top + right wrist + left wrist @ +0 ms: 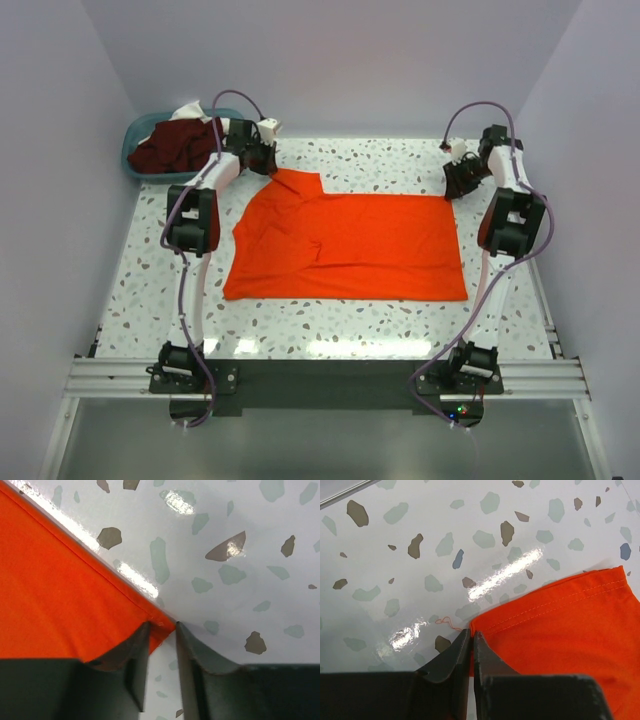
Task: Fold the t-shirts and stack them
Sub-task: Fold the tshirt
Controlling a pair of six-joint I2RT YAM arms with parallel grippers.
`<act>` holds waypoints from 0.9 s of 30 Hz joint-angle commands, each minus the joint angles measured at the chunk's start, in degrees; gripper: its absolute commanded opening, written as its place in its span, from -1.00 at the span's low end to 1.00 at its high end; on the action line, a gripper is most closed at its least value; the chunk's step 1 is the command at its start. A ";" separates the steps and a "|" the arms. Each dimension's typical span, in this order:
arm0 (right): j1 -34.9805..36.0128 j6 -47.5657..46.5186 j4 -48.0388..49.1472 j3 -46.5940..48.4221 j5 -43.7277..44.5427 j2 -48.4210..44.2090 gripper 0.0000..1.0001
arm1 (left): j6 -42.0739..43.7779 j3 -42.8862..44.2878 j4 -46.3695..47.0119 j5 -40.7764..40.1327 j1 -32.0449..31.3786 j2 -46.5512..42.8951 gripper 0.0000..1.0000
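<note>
Orange shirt (350, 245) spread flat, middle of worktop (150, 290). Left jaws pinched on far-left corner. Right jaws narrow, straddling far-right corner, not clamped. Step, likely: gripping for first fold. Next: close right, lift both corners together.

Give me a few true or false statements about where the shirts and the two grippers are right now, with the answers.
1. The orange t-shirt lies spread out on the table. True.
2. The left gripper stands wide open, clear of the cloth. False: its jaws are pinched together on a corner of the orange t-shirt.
3. The right gripper has its jaws apart, with a hemmed corner of the orange t-shirt between its fingertips. True.
4. The teal basket sits between the two arms. False: it sits at the far left corner of the table, holding maroon shirts and white cloth.
</note>
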 commanded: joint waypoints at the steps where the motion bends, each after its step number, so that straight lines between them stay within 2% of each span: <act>1: 0.89 -3.58 -1.07 -1.28 -2.79 0.11 -0.51 | 0.33 2.86 2.58 1.47 -0.23 -0.47 -0.80; 2: 0.89 -4.02 -1.07 -1.46 -3.31 -0.15 -0.61 | 0.24 2.85 2.84 1.82 -0.23 -0.73 -0.84; 3: 0.97 -4.11 -1.33 -1.64 -3.58 -0.59 -0.86 | 0.24 2.85 3.20 2.08 -0.23 -1.26 -0.91; 4: 0.89 -4.28 -1.51 -1.64 -3.84 -0.86 -1.00 | 0.16 2.77 3.29 2.35 -0.23 -1.61 -0.93; 6: 0.89 -4.37 -1.77 -1.73 -4.37 -1.38 -1.00 | 0.16 2.42 3.81 3.40 -0.23 -3.01 -1.00; 22: 0.71 -4.11 -0.81 -7.61 -5.51 -9.82 -1.00 | 3.14 -6.81 8.65 9.64 -0.14 -14.71 -1.00; 27: 0.71 -5.16 -1.16 -9.28 -5.43 -12.54 -1.00 | 5.87 -12.87 8.73 10.96 -0.05 -20.75 -1.00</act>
